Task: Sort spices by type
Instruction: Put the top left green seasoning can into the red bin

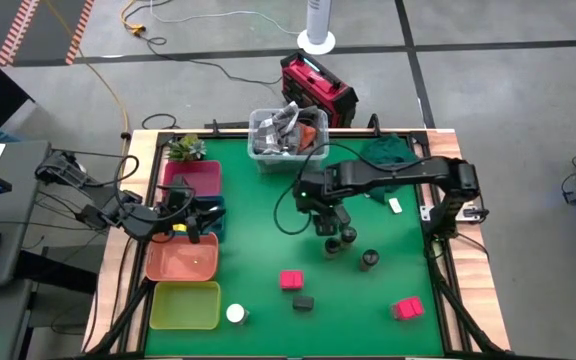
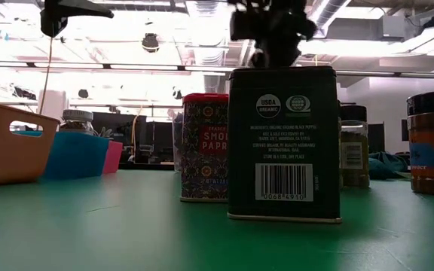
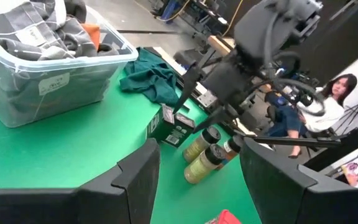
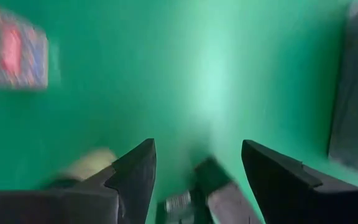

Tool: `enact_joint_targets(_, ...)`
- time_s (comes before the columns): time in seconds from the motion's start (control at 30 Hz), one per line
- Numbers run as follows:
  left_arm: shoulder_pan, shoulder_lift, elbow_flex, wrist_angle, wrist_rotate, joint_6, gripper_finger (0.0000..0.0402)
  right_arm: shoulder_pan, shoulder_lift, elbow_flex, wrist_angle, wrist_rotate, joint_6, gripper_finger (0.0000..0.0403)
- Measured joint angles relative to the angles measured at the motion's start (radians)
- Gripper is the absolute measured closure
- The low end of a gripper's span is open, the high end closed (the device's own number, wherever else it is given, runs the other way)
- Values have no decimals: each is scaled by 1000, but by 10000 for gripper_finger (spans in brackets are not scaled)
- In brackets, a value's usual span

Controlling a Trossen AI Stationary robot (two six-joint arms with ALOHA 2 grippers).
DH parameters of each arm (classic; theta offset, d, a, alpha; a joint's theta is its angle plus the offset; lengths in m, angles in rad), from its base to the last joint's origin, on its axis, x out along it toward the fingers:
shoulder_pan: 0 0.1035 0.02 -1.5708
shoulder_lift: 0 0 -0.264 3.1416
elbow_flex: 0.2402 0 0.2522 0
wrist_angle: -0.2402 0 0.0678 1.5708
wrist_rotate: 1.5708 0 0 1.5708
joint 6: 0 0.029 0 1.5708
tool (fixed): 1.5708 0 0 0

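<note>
The spices stand scattered on the green table. Three dark round jars (image 1: 348, 240) cluster just below my right gripper (image 1: 328, 215). Nearer the front are a pink-red box (image 1: 290, 280), a black box (image 1: 303, 301), a white-topped jar (image 1: 236, 313) and a second pink-red box (image 1: 406, 308). My right gripper (image 4: 197, 162) is open, points down over the jars and holds nothing. Another black box (image 3: 169, 124) stands under the right arm. My left gripper (image 1: 196, 215) (image 3: 197, 180) is open and empty over the blue tray (image 1: 208, 215).
Magenta (image 1: 193, 180), blue, orange (image 1: 181, 260) and yellow-green (image 1: 183, 305) trays line the table's left side. A clear bin of clutter (image 1: 286, 135) and a green cloth (image 1: 388, 150) sit at the far edge, with a small plant (image 1: 183, 148) in the far left corner. A person (image 3: 334, 99) sits beyond the table.
</note>
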Motion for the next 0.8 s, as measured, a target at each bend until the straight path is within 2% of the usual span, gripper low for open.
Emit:
enact_joint_targets(0.17,0,0,0,-6,0,0,189,-21,0,-74,-14,12,-46,138)
enact_joint_targets(0.37,0,0,0,-15,1,4,189,-30,0,-115,-16,114,-140,138)
enact_joint_targets(0.8,0,0,0,-59,3,5,189,-49,1,-178,32,106,-252,138)
